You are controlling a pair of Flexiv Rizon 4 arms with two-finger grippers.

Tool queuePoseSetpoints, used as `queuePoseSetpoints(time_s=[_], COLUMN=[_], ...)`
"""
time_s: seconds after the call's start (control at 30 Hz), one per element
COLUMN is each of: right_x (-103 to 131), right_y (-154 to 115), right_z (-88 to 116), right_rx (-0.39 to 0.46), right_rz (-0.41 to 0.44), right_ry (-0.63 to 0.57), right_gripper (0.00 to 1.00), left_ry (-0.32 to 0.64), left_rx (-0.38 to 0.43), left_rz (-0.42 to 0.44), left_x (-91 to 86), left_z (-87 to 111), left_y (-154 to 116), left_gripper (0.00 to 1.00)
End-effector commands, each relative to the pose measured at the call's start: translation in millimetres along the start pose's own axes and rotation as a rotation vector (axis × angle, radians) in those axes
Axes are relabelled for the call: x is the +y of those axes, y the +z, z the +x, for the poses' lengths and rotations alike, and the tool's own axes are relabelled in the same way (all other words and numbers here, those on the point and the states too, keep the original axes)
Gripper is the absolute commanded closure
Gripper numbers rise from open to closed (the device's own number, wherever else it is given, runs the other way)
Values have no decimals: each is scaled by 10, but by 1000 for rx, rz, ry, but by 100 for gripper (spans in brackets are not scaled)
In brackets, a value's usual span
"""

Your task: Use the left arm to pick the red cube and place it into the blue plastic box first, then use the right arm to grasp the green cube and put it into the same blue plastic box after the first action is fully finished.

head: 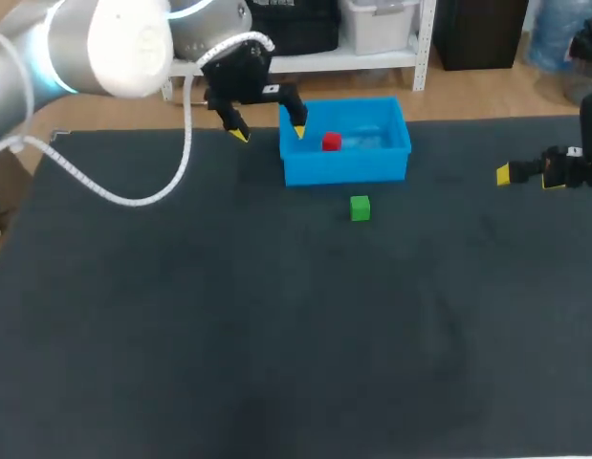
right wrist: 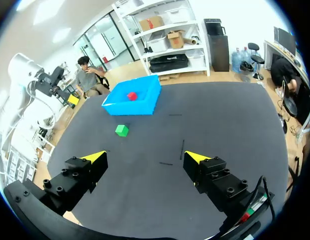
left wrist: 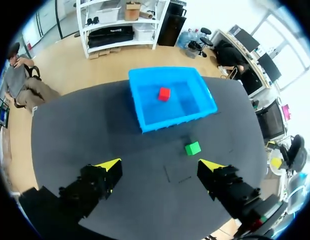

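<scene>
Dark table [head: 181, 335] bearing one blue plastic box [head: 345, 170], open side up, long axis running left to right across the table. Left gripper [head: 269, 132], fingers spread wide and empty, straddles the box's left wall from above. Right gripper [right wrist: 145, 156], likewise spread and empty, sits well off to the right. Two cubes: one red cube [head: 331, 142] inside the box, one green cube [head: 360, 207] on the table just before its front wall.

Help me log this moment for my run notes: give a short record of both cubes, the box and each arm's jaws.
red cube: inside blue plastic box
green cube: on table, before the box, apart from it
left arm: jaws open, empty, near box's left end
right arm: jaws open, empty, far from green cube
step: first placement done, second not begun
</scene>
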State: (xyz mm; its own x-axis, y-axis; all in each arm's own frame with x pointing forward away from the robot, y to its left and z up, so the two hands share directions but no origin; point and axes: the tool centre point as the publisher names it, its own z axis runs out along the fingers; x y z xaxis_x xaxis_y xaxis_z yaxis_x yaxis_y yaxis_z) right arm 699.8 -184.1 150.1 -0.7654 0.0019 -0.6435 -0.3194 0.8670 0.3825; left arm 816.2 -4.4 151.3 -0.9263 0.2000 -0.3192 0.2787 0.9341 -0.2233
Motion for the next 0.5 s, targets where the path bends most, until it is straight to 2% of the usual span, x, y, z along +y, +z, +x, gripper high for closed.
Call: queuePoseSetpoints(time_s=[0.03,0.5], right_x=[-5,-5], right_y=[1,1], right_z=[0,0], right_rx=[1,1], right_rz=[-1,-1], right_ry=[-1,-1], right_gripper=[0,0], left_ry=[5,39], left_rx=[-225,-213], left_rz=[24,64], left_x=[65,273], left_z=[111,305], left_y=[-35,-69], left_gripper=[0,0])
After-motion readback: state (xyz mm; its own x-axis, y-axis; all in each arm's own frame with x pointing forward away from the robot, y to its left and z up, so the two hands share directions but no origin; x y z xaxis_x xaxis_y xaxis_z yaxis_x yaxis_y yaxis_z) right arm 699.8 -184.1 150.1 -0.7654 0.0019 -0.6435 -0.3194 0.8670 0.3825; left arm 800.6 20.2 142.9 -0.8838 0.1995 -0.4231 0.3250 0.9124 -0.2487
